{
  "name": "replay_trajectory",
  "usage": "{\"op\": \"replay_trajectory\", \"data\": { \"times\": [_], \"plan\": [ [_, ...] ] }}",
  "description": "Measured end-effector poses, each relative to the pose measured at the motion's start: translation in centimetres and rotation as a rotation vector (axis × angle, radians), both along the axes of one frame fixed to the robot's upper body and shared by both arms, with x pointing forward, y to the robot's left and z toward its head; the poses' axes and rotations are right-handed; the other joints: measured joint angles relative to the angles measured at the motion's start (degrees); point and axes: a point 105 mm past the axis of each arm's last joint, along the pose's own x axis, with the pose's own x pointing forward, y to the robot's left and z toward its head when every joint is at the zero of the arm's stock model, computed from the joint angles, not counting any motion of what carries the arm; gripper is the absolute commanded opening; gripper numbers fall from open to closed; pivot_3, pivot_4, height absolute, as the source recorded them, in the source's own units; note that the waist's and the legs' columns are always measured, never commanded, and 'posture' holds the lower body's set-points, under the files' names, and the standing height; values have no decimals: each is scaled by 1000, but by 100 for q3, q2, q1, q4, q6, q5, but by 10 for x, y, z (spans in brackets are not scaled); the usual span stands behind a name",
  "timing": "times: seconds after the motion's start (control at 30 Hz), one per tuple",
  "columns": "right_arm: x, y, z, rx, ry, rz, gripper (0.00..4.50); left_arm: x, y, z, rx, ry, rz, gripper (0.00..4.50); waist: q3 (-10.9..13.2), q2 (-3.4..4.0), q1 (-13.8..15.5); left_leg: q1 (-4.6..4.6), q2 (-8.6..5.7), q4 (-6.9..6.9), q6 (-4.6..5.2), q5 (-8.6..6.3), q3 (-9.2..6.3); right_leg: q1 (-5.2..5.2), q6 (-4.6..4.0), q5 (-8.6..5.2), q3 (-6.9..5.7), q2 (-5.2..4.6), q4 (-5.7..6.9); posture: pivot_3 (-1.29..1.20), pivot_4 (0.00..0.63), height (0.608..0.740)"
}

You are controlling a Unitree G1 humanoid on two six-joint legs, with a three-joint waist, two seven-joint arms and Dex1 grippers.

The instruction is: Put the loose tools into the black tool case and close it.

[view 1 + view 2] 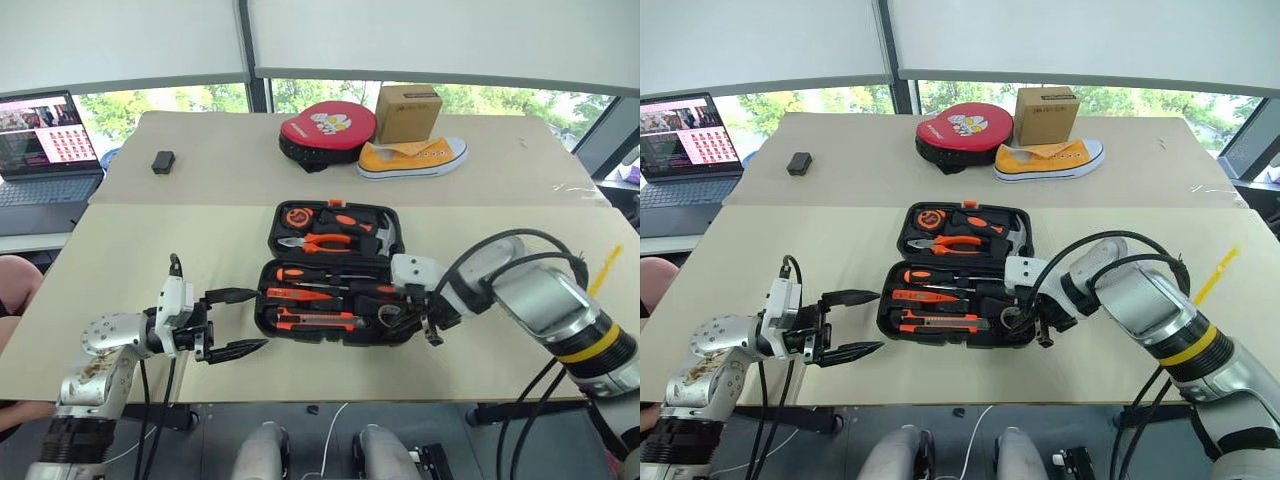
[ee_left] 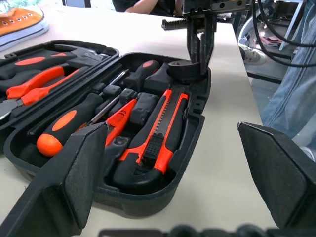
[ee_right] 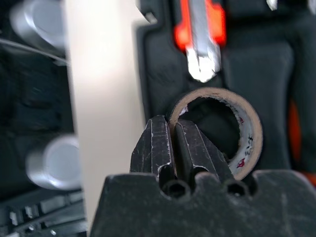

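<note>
Black tool case (image 1: 335,275) lies open near table's front edge — right gripper (image 3: 173,140) pinches tape roll (image 3: 242,133) | left gripper (image 1: 232,322) gapes empty — screwdrivers (image 1: 310,273) lie crosswise.

The open case (image 1: 335,285) sits mid-table (image 1: 150,240), near the front edge. Bare tabletop runs wide to both side edges. The left gripper (image 1: 232,322) hangs beside the case's left end. The right gripper (image 3: 175,143) seems to pinch the tape roll (image 3: 247,133) at the case's right end, blocking that side.
</note>
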Motion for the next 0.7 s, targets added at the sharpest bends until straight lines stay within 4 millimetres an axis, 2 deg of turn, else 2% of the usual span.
{"op": "replay_trajectory", "data": {
  "times": [0.13,0.2,0.27,0.4,0.43,0.47,0.53,0.6,0.63,0.7],
  "plan": [
    [1,0,-3,-20,-17,-9,68,-1,1,-1,6,5,5,4500,0,-1,2,0,-2,0,0,0,1,1,0,0,1,-2,-1,0,150,740],
    [1,1,-3,-26,-20,-1,795,-1,3,-3,5,13,24,4500,0,-3,3,0,-2,1,0,0,0,2,0,0,0,-3,-1,0,150,740],
    [1,1,-2,-28,-22,8,1236,1,5,-2,2,9,51,4500,1,-5,4,0,-1,2,0,0,-3,3,0,0,-1,-2,0,0,150,740],
    [3,0,2,-28,-39,11,2686,5,11,4,10,-13,105,4500,1,-5,7,0,-1,2,3,-2,-4,3,1,0,-2,-1,-2,0,150,740],
    [3,0,2,-25,-39,18,2877,6,12,4,13,-13,114,4500,1,-5,8,0,-1,1,4,-2,-4,2,1,0,-3,-1,-2,0,150,740],
    [1,-1,4,-14,-28,29,3323,7,14,4,16,-7,125,4500,1,-5,11,-1,-1,1,5,-3,-4,2,1,-1,-3,-1,-4,0,150,740],
    [-2,1,9,43,2,49,3323,9,18,6,15,-9,157,4500,5,-12,7,-2,1,1,7,-4,-4,3,1,-1,-3,0,-6,0,150,740],
    [5,-1,25,154,-26,20,3323,16,27,8,10,-17,218,4500,7,-15,8,-2,-1,2,5,-3,-3,3,1,0,-2,-2,-3,0,150,740],
    [13,-9,39,222,-73,-15,3351,21,33,9,18,-18,259,4242,7,-16,22,1,-1,3,5,-3,-4,9,1,0,-4,-2,-3,0,150,740],
    [22,-22,54,283,-157,-63,2799,28,39,11,16,-19,310,3795,7,-17,48,3,-2,3,5,-3,-6,14,1,0,-8,-3,-6,0,150,740]
  ]
}}
